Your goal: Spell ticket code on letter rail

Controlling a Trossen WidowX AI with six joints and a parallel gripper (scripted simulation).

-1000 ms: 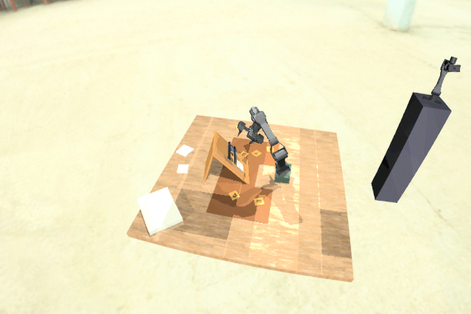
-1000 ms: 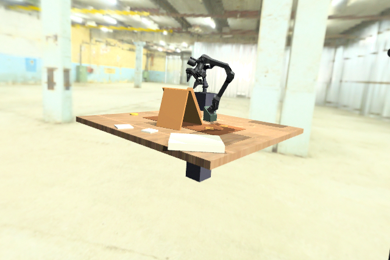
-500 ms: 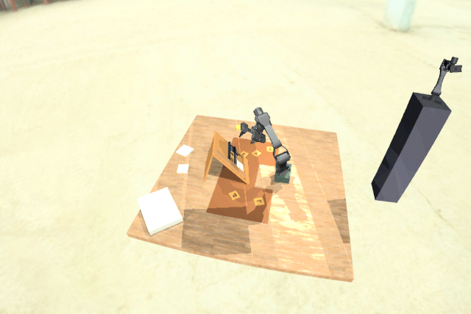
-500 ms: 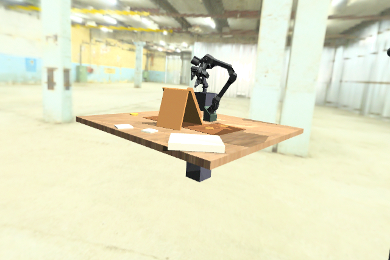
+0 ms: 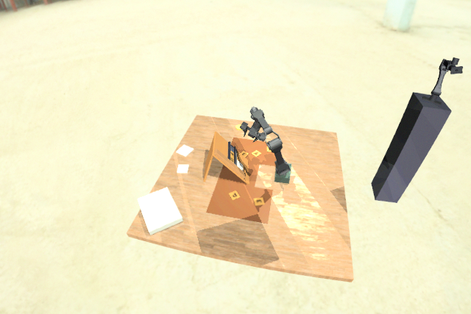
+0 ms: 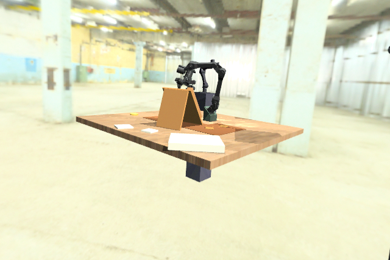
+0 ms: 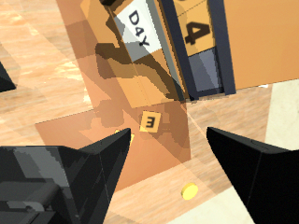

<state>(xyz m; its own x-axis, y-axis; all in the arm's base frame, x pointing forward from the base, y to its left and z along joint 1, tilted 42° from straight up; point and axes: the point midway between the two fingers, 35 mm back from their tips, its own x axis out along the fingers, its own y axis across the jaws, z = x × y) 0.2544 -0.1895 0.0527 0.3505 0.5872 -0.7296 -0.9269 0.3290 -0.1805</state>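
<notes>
My gripper [image 5: 249, 137] [image 6: 186, 87] [image 7: 167, 132] is open and empty, raised beyond the rail's open end. The orange board [image 6: 172, 109] [image 7: 262, 42] stands tilted, with the dark rail [image 7: 228, 56] on its face. A 4 tile [image 7: 196, 32] sits in the rail, against the edge of another tile cut off by the wrist frame. Between the 4 and the open end is an empty slot [image 7: 205, 70]. The white ticket [image 7: 138, 30] reads D4Y. An E tile [image 7: 150, 121] lies flat on the mat, upside down in the wrist view; another tile is mostly hidden behind the left finger.
Two tiles [image 5: 234, 195] [image 5: 259, 201] lie on the mat's near part [image 5: 220, 207]. A yellow disc [image 5: 238, 127] [image 6: 134, 113] [image 7: 190, 191] lies beyond the board. A white block [image 5: 160, 209] [image 6: 195, 142] and two white cards [image 5: 185, 150] [image 5: 182, 168] lie behind the board.
</notes>
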